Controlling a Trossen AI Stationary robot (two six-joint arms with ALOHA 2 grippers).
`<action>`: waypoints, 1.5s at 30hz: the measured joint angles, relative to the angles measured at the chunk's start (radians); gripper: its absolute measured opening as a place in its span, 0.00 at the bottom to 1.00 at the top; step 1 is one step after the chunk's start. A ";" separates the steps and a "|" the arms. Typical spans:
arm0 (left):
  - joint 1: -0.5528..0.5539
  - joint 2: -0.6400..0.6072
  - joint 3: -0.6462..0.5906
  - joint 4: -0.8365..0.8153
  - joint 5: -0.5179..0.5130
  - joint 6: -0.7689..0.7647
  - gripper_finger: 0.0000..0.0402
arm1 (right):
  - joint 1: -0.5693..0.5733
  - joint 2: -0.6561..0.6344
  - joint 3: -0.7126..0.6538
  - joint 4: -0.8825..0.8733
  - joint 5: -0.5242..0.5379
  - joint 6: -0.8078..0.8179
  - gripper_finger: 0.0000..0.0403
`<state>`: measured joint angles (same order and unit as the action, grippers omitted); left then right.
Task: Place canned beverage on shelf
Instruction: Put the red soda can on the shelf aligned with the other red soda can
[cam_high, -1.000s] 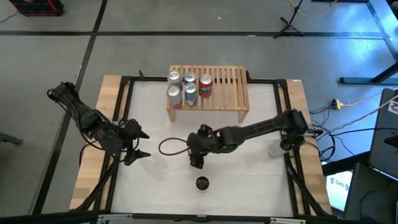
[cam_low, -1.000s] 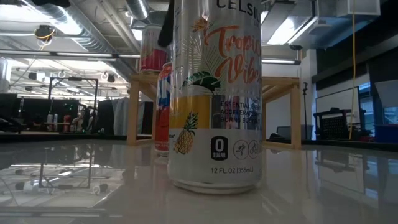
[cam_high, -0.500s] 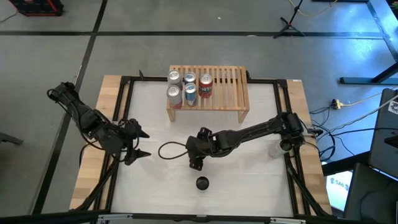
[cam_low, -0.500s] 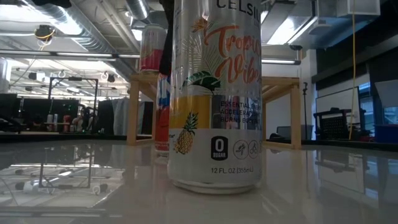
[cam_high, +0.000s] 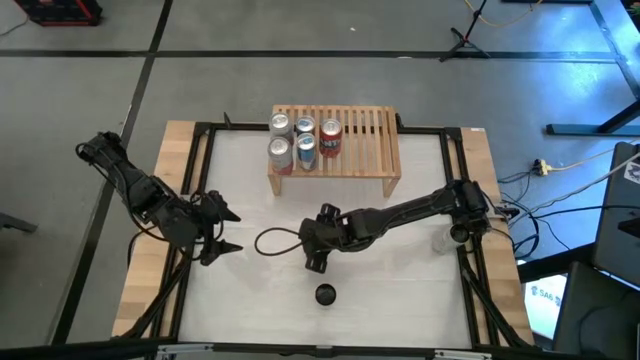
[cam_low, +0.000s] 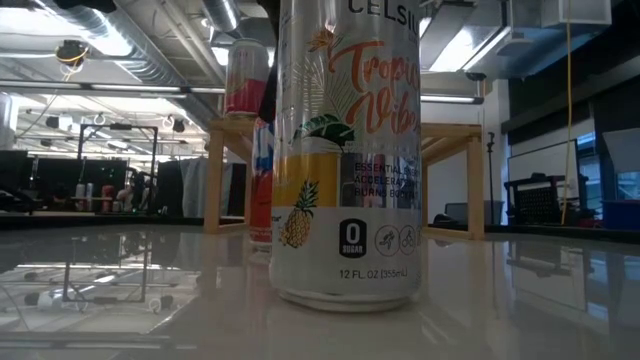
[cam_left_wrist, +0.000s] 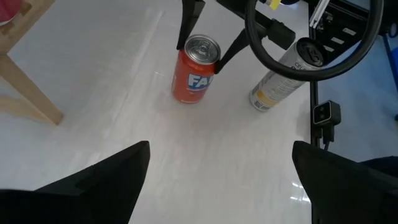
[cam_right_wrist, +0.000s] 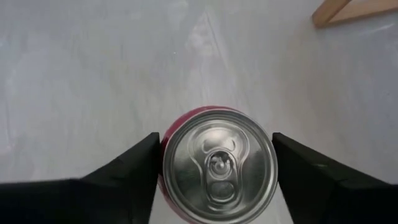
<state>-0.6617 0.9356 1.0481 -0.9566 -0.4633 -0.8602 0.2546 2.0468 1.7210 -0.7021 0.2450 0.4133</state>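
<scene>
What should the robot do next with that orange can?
Probably close the right tool the rest of the way. Its dark fingers stand on both sides of the upright orange soda can on the white table, apparently not yet touching it. Once it grips, it can lift.

High view: straight down, whole table (cam_high: 250, 180). Low view: table height, tall can (cam_low: 348, 150) very near. Left wrist views orange can (cam_left_wrist: 194, 68) aslant; right wrist looks down on it.

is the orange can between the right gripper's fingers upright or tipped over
Upright. The orange can stands on its base on the white table, lid facing up, with the right gripper straddling it from above.
</scene>
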 joint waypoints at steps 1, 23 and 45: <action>0.000 0.000 0.000 0.000 0.000 0.000 0.96 | 0.000 0.000 -0.001 -0.001 0.000 0.000 0.68; 0.000 0.000 0.000 0.002 -0.026 0.000 0.96 | 0.000 0.016 -0.003 0.014 -0.012 -0.056 0.64; 0.000 0.001 0.000 0.008 -0.027 0.006 0.96 | -0.127 -0.031 0.539 -0.510 -0.001 -0.292 0.64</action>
<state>-0.6615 0.9367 1.0485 -0.9482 -0.4906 -0.8547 0.1280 2.0155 2.2603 -1.2119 0.2440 0.1214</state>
